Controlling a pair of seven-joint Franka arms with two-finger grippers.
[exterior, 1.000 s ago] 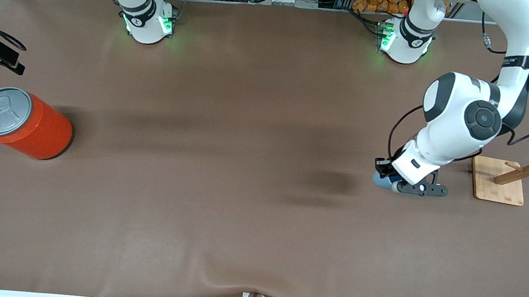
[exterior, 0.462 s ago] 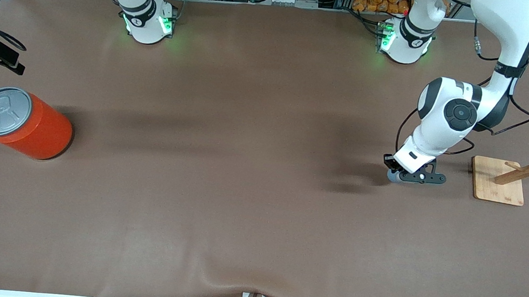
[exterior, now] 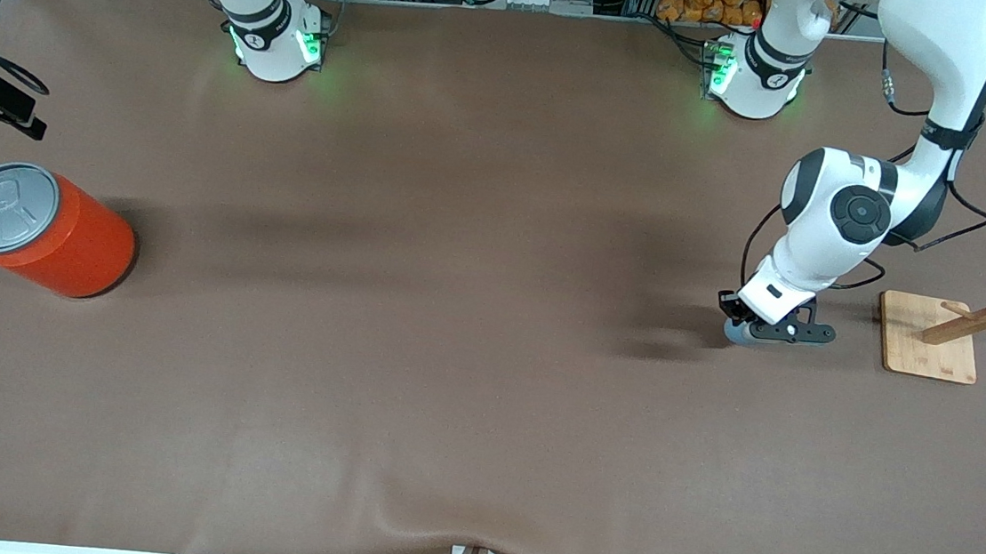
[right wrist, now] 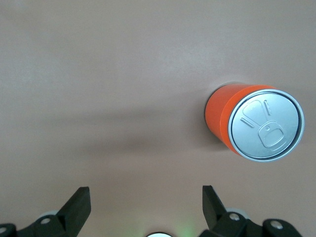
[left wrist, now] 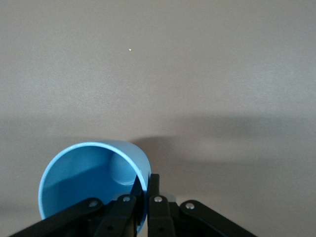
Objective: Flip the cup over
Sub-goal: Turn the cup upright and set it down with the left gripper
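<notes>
The cup (left wrist: 94,180) sits low at the table (exterior: 451,354), just beside the wooden rack (exterior: 934,338), toward the right arm's end from it. The left gripper (left wrist: 146,190) pinches the cup's rim wall, one finger inside, one outside. The cup appears light, rigid and smooth; a rim pinch may slip during rotation. Open table surrounds it except toward the rack. The right gripper (right wrist: 143,197) waits, jaws wide, high over the orange can (right wrist: 254,126), well apart from the rack.
</notes>
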